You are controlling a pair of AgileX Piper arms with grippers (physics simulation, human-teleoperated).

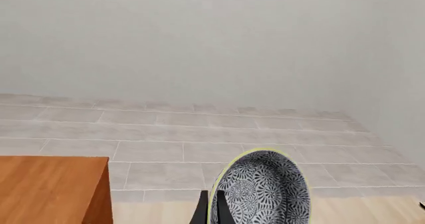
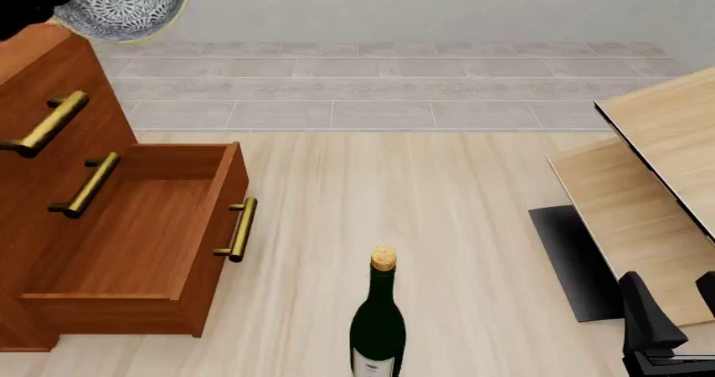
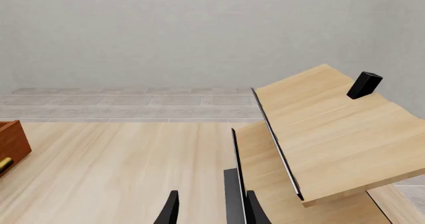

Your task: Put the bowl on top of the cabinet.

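- Bowl (image 2: 120, 4): held high, above and just beyond the far edge of the cabinet (image 2: 50, 84) top in the front view; not yet resting on it.
- Handling, my judgement: rigid, thin-walled, probably ceramic, so light but breakable and smooth under the pads. Best hold is a pinch across the rim, one finger inside, one outside.
- Left wrist view: my left gripper (image 1: 211, 211) has its dark fingers closed over the pale rim of the bowl, patterned inside facing the camera. Bowl hangs tilted on edge, not level.
- Cabinet top shows to one side of the bowl in that view; the bowl is off its corner, not over the wood.
- Right gripper (image 3: 211, 208): fingers parted, nothing between them, well away from the cabinet near the pale table (image 3: 332, 129).
- Wine bottle (image 2: 379, 322) stands upright in front of the cabinet's open drawer (image 2: 140, 226).
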